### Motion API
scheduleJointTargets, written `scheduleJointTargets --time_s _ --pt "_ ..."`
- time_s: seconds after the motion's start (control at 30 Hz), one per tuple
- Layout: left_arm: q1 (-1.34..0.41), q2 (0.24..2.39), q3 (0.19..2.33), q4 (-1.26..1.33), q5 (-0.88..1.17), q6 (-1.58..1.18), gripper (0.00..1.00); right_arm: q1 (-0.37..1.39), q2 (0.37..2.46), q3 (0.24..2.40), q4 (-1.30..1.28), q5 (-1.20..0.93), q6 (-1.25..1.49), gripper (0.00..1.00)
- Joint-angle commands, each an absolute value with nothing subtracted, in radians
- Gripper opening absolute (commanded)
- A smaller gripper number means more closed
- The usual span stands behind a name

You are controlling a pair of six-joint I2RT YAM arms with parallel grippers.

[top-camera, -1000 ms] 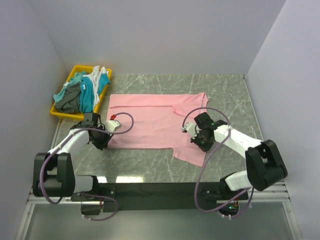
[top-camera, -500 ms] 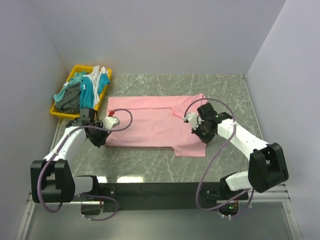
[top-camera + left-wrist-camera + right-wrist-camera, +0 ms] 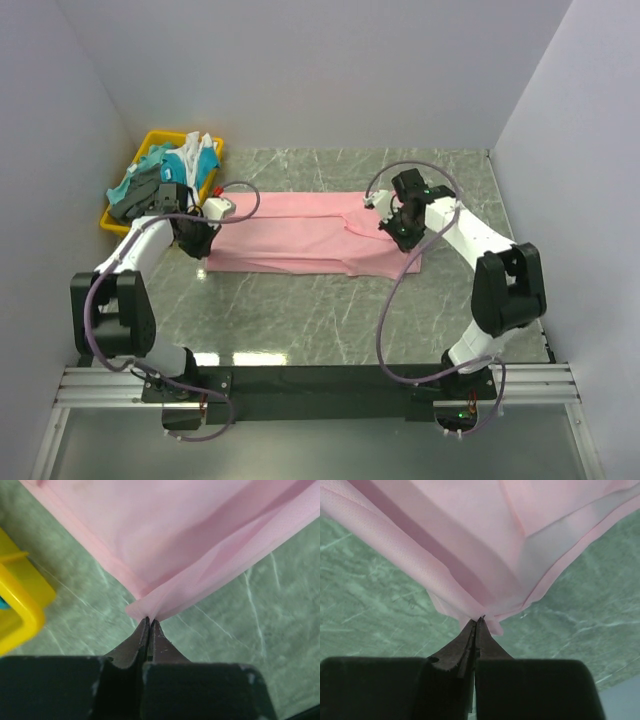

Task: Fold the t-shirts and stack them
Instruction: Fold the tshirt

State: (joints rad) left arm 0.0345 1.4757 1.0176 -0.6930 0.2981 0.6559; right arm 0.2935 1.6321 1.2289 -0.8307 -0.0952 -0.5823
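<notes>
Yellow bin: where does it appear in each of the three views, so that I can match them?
Top external: the yellow bin is at the far left, just beyond the left end of the pink t-shirt.
Left wrist: the bin is at the left edge, partly cut off.
Right wrist: not in it.
Shared landmark: the pink t-shirt.

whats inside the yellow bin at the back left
A loose heap of clothes: teal, grey and white pieces show on top. They cover the floor of the yellow bin, so anything beneath the heap, and how many garments there are, cannot be seen.
</notes>
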Motion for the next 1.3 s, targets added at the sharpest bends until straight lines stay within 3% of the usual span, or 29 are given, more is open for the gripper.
scheduleJointTargets --time_s 0.0,0.47,0.9,1.0,1.03,1.1,1.2,1.27 --pt "0.04 1.529 1.11 -0.649 0.298 0.615 0.01 0.282 1.696 1.33 -0.859 -0.097 -0.598 0.0" --pt "0.04 1.753 1.258 -0.606 0.25 0.575 0.01 0.253 1.933 1.581 -0.89 -0.084 -0.597 0.0" --pt "0.04 1.847 1.325 -0.566 0.236 0.505 0.02 0.242 2.013 1.603 -0.83 -0.037 -0.542 0.0" --pt "0.04 1.855 1.324 -0.572 0.215 0.495 0.09 0.241 2.005 1.608 -0.822 -0.034 -0.516 0.09" --pt "0.04 1.853 1.319 -0.575 0.212 0.491 0.19 0.241 2.0 1.609 -0.819 -0.031 -0.508 0.13" --pt "0.04 1.835 1.312 -0.577 0.207 0.485 0.29 0.238 1.99 1.627 -0.83 -0.028 -0.491 0.29" --pt "0.041 1.798 1.316 -0.6 0.224 0.472 0.43 0.232 1.959 1.655 -0.864 -0.035 -0.469 0.35" --pt "0.041 1.769 1.327 -0.61 0.248 0.453 0.46 0.224 1.921 1.666 -0.891 -0.051 -0.463 0.36"
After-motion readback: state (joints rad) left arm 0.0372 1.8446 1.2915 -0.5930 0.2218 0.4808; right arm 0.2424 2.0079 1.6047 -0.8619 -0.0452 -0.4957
